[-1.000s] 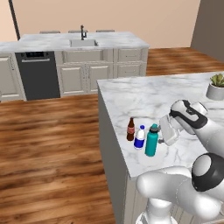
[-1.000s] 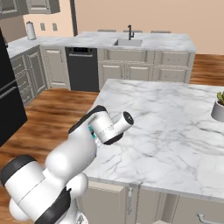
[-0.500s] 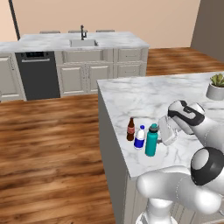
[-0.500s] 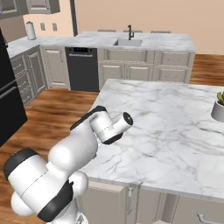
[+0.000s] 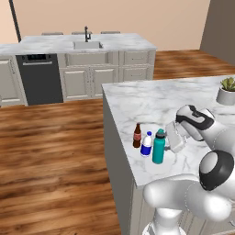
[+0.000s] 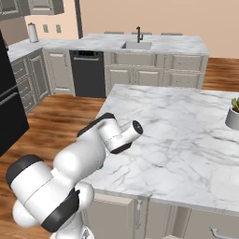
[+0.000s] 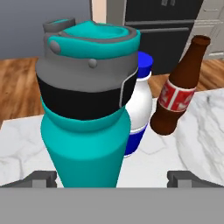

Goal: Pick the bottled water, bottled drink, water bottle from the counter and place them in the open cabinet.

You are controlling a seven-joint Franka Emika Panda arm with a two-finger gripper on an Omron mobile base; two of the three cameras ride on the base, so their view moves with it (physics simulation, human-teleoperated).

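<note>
Three bottles stand close together near the left edge of the marble counter (image 5: pixel 151 103). The tall teal water bottle (image 5: pixel 159 147) (image 7: pixel 87 113) is nearest my hand. The small white-and-blue bottled water (image 5: pixel 146 144) (image 7: pixel 139 105) stands just behind it, and the brown bottled drink (image 5: pixel 137 136) (image 7: pixel 177 96) with its red label is farthest. My gripper (image 5: pixel 167 139) (image 7: pixel 113 178) is open at flask height, one fingertip (image 7: pixel 41 178) on each side of the flask's lower body, pushing against it so that it tilts slightly. The open cabinet is out of view.
A potted plant (image 5: pixel 226 92) (image 6: pixel 233 114) sits at the counter's far right. Across the wood floor runs the sink counter (image 5: pixel 87 45) with a dark dishwasher (image 5: pixel 39 78). A black fridge (image 6: pixel 9 116) stands at the left. The counter's left edge drops off just beyond the bottles.
The hand has eased slightly closer to the teal flask. The flask has tipped slightly; the other two bottles have not moved.
</note>
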